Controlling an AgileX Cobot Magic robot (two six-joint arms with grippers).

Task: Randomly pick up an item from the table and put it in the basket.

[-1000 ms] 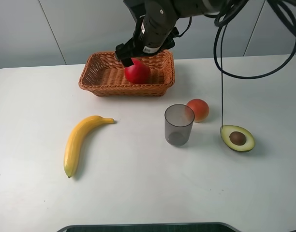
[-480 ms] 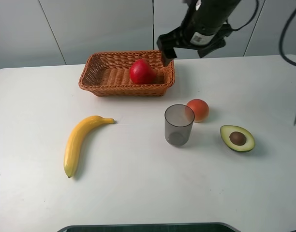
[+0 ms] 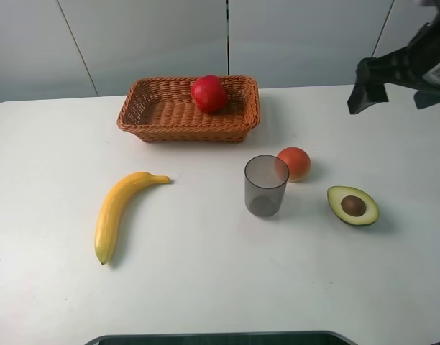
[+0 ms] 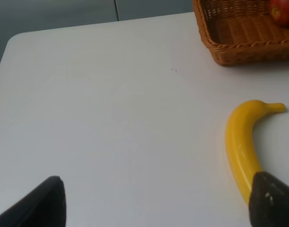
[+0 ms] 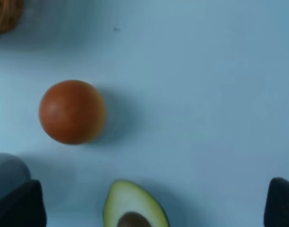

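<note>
The red apple (image 3: 209,93) lies in the wicker basket (image 3: 152,111) against its far wall, free of any gripper. It also shows at the edge of the left wrist view (image 4: 282,10), inside the basket (image 4: 239,42). My right gripper (image 3: 394,97) hangs open and empty high over the white table (image 3: 205,280) at the far right, well away from the basket. In the right wrist view its fingertips (image 5: 14,208) frame the orange-red round fruit and the halved avocado. My left gripper (image 4: 156,208) is open and empty over the table's left side, out of the exterior view.
A banana (image 3: 116,208) lies at the left front. A grey translucent cup (image 3: 266,185) stands mid-table, an orange-red round fruit (image 3: 295,163) just behind it to the right. A halved avocado (image 3: 353,205) lies further right.
My right gripper has let go of the apple in the basket, risen and swung far to the right. The apple has rolled toward the basket's far wall.
</note>
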